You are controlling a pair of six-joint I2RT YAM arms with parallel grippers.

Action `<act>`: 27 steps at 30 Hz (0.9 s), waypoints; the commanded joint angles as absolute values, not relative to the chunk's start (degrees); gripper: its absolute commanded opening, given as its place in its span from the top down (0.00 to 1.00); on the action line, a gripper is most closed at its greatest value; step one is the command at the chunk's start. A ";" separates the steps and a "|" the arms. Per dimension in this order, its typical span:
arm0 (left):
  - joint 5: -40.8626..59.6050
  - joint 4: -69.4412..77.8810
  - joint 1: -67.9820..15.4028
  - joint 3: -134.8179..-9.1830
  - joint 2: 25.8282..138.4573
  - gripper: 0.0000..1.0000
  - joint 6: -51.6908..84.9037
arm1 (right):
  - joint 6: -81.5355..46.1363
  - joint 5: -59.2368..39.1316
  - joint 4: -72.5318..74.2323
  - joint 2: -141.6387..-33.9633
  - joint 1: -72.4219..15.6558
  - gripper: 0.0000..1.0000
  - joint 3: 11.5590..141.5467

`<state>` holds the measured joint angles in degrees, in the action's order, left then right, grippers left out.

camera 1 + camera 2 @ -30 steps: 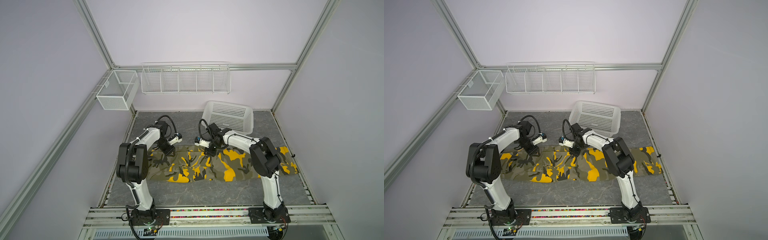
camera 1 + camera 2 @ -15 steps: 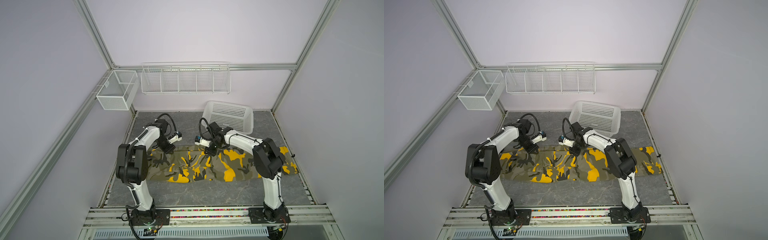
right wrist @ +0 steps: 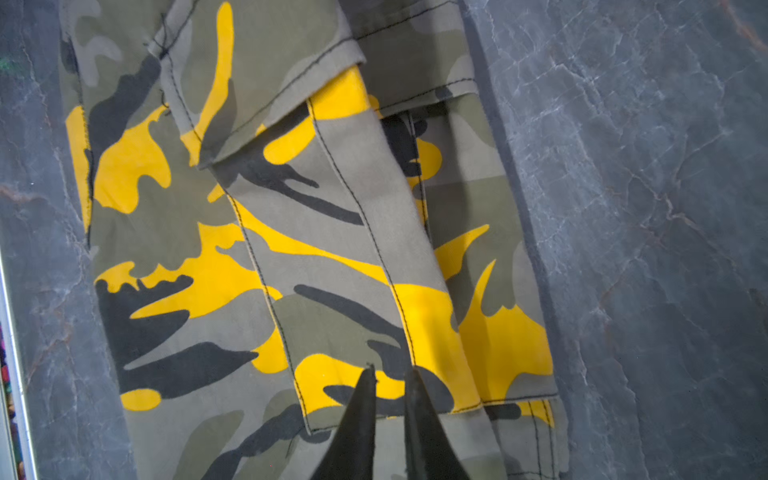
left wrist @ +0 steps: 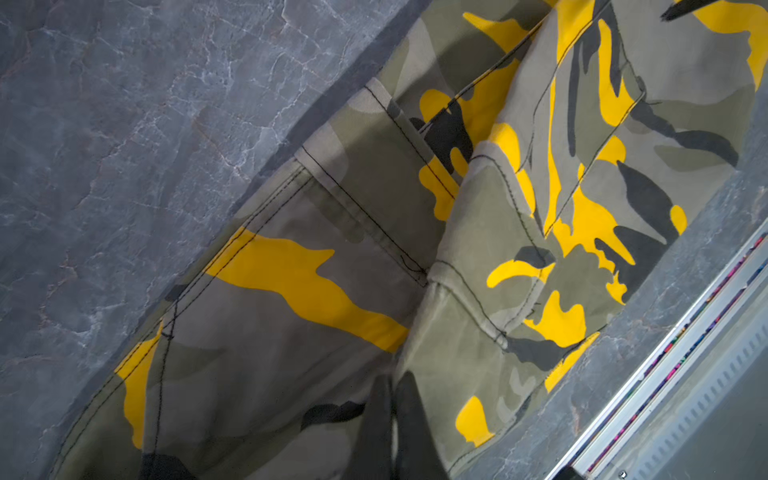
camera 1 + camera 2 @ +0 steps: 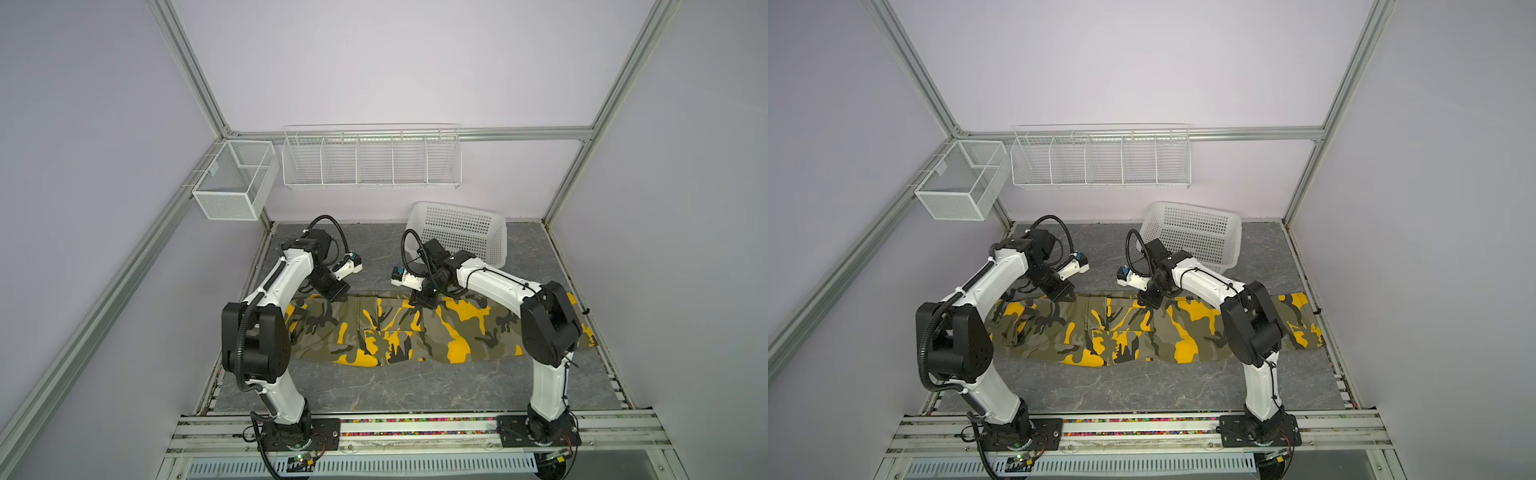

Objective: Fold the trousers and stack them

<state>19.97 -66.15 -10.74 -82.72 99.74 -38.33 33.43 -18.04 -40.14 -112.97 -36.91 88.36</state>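
**A:** Where do we find the trousers [image 5: 415, 332]?

**B:** We see them spread flat on the grey table [image 5: 415, 390], in front of the white basket [image 5: 461, 232], on the side towards the arm bases. They run lengthwise and reach past the basket on both sides.

**A:** And the left gripper [image 5: 338, 296]?

**B:** We place it well to the left of the basket, raised above the table at the edge of the trousers that faces the basket. In the left wrist view its fingers [image 4: 411, 415] are pressed together with their tips in the cloth. A ridge of cloth runs away from them, so we read it as pinched tight on the trousers.

**A:** The right gripper [image 5: 426, 304]?

**B:** It is just in front of the basket's left corner, tips raised over that same edge. In the right wrist view its fingers [image 3: 357, 415] stand a little apart, and yellow cloth shows through the narrow gap. We cannot tell whether they grip any cloth.

**A:** Do we see anything else?

**B:** A wire rack [image 5: 370, 158] hangs on the wall above the basket, with a mesh bin [image 5: 232, 187] farther to the basket's left.
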 commanded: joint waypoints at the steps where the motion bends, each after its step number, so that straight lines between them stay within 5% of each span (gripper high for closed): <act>1: 22.50 -66.20 -11.20 -84.53 100.17 1.00 -38.65 | 33.65 -20.70 -39.22 -115.40 -37.41 0.81 87.60; 8: 22.69 -67.24 -11.25 -84.79 98.66 1.00 -39.55 | 33.45 -19.76 -36.60 -118.53 -37.08 0.54 90.28; 14: 20.79 -68.47 -11.23 -83.44 96.83 1.00 -39.83 | 32.88 -21.05 -34.69 -121.08 -36.44 0.41 92.00; 22: 19.46 -68.20 -10.93 -83.75 95.57 1.00 -39.73 | 33.68 -26.93 -37.69 -123.94 -36.39 0.45 93.64; 27: 18.12 -68.30 -10.96 -84.37 97.18 1.00 -39.59 | 32.62 -26.63 -36.37 -119.81 -36.30 0.70 90.38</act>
<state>19.16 -67.22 -11.00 -82.74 96.66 -38.26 32.64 -24.27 -35.90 -123.09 -36.56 92.40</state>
